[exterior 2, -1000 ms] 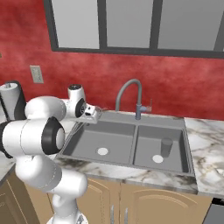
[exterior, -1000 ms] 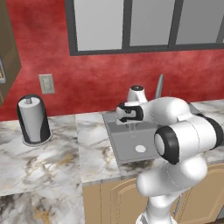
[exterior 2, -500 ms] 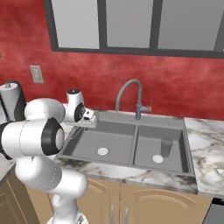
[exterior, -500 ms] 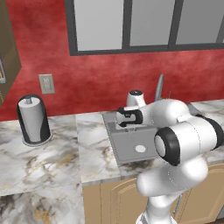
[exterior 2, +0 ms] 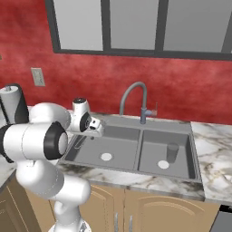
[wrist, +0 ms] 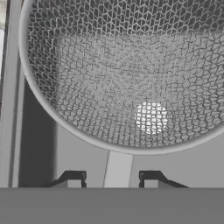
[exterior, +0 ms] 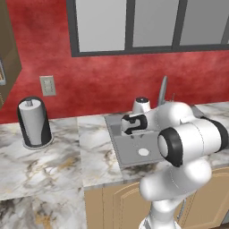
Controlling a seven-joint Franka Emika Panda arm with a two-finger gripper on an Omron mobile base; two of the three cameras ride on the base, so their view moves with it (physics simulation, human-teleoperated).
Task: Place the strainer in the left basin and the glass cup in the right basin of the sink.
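In the hand view the strainer (wrist: 122,74), a round bowl of silver mesh, is just ahead of my gripper (wrist: 112,180). Its flat handle (wrist: 117,168) runs back between the two dark fingertips (wrist: 72,179), which are open around it. Through the mesh I see the pale drain of the left basin (wrist: 78,148). In the right base view the gripper (exterior 2: 93,129) hovers over the back-left part of the left basin (exterior 2: 120,147) of the sink. The glass cup (exterior 2: 172,152) stands upright in the right basin (exterior 2: 181,138).
A tall curved faucet (exterior 2: 136,95) rises at the sink's back edge, right of the hand. A paper towel holder (exterior: 33,123) stands on the marble counter (exterior: 58,156) at the left, below a wall outlet (exterior: 47,85).
The hand has come down a little over the left basin and let go of the strainer. The glass cup has not moved.
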